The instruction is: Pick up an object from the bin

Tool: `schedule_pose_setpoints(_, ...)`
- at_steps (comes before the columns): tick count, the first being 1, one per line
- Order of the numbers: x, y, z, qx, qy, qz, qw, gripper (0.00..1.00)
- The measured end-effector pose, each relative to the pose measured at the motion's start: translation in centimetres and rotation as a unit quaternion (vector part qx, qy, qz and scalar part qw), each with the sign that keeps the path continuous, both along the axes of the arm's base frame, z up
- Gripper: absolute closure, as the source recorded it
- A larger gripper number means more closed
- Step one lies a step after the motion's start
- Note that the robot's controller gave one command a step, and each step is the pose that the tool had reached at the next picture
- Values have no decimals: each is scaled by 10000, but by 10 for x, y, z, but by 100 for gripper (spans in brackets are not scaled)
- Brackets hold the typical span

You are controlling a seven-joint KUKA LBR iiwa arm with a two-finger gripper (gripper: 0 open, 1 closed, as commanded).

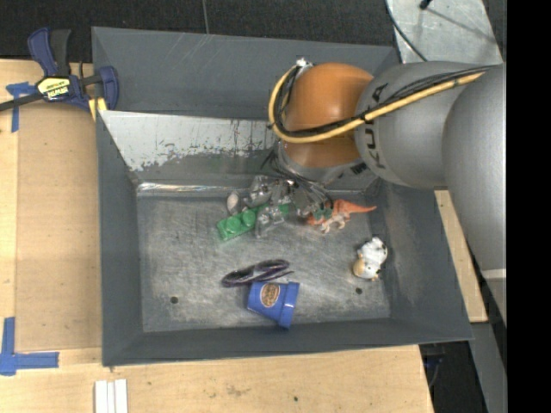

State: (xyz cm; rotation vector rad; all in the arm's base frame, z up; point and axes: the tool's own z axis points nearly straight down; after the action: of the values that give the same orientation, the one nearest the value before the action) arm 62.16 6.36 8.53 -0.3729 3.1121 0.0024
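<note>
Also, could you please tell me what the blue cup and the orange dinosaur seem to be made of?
The blue cup looks like smooth plastic: even colour, printed label. The orange dinosaur is probably moulded plastic or rubber, judging by its solid colour.

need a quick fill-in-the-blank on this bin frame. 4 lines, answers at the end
1. The cup lying at the front of the bin is ____ in colour.
2. The dinosaur beside the gripper is ____ in colour.
3. In the view, the green toy lies to the ____ of the dinosaur.
4. The small figure near the right wall is mostly ____ in colour.

Missing words: blue; orange; left; white.
</note>
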Motion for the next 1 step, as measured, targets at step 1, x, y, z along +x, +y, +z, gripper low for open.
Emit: schedule_pose_setpoints(1,-2,0,15,-9,50,-2,10000,100)
